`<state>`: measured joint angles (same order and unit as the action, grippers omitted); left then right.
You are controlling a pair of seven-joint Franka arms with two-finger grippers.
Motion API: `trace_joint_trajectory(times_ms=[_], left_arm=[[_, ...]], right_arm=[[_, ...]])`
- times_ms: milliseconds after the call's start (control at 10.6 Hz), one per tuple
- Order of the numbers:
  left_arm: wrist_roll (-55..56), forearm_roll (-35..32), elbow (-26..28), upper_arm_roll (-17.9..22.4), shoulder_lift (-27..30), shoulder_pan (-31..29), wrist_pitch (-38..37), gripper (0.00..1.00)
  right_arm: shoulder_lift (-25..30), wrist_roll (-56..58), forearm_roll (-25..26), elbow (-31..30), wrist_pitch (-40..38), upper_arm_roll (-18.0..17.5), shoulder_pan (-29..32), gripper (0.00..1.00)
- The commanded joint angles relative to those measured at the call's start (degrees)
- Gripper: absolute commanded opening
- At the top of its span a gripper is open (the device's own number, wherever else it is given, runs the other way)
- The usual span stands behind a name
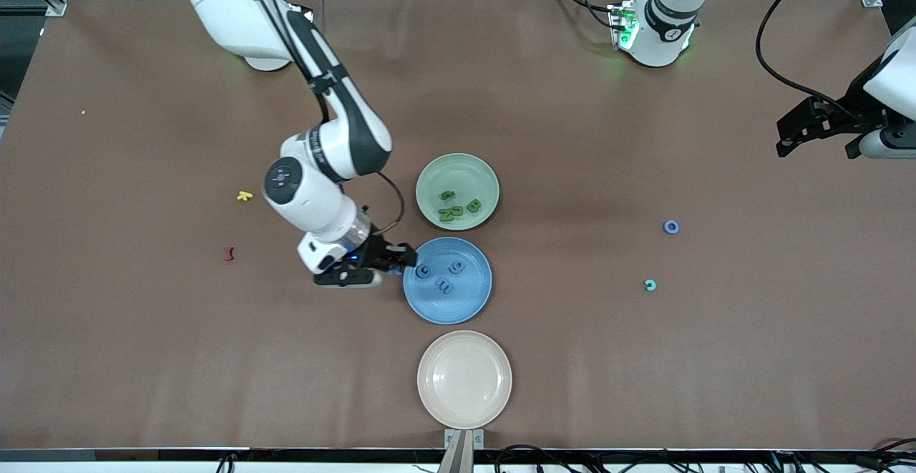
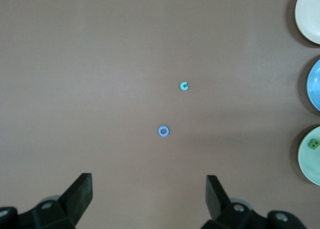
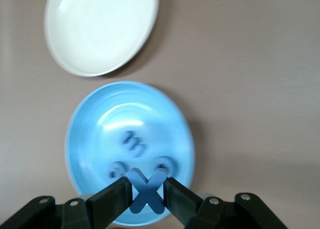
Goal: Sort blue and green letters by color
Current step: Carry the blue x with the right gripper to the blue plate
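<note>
Your right gripper (image 3: 146,195) pinches the blue X (image 3: 147,190) over the blue plate's (image 1: 472,301) rim, three blue letters (image 1: 444,275) inside. The green plate (image 1: 436,172) just beside holds green letters (image 1: 458,207). Your left gripper (image 2: 150,199) waits spread above a blue ring (image 2: 163,131).

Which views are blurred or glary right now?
Right wrist view: the blue plate and its letters are soft, with glare streaks; the blue X in the right gripper is sharper. Left wrist and front views look sharp, evenly lit.
</note>
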<state>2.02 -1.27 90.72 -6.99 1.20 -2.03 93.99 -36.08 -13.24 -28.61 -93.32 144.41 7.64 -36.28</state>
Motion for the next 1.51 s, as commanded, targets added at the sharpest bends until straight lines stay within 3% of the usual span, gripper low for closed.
trace_joint_trajectory(times_ms=[0, 473, 662, 851, 1419], left_arm=[[-1.8, 1.4, 0.2, 0.2, 0.2, -0.3, 0.1, 1.0], [-1.8, 1.4, 0.2, 0.2, -0.1, -0.3, 0.1, 1.0], [-1.8, 1.4, 0.2, 0.2, -0.1, -0.3, 0.1, 1.0], [-1.9, 1.4, 0.2, 0.2, -0.1, -0.3, 0.1, 1.0], [-2.2, 1.4, -0.1, 0.2, -0.1, -0.7, 0.1, 1.0]], right_arm=[[-6.8, -1.3, -2.7, 9.1, -0.3, 0.1, -4.2, 0.18], [-12.1, -0.8, -2.7, 10.5, 4.7, 0.1, -6.4, 0.24], [-12.8, -0.9, -2.5, 10.5, 5.5, 0.2, -6.3, 0.33], [-12.8, -1.2, -2.7, 10.4, 5.7, 0.1, -6.1, 1.0], [-9.4, -0.3, -1.7, 9.6, 3.3, 0.2, -1.8, 1.0]])
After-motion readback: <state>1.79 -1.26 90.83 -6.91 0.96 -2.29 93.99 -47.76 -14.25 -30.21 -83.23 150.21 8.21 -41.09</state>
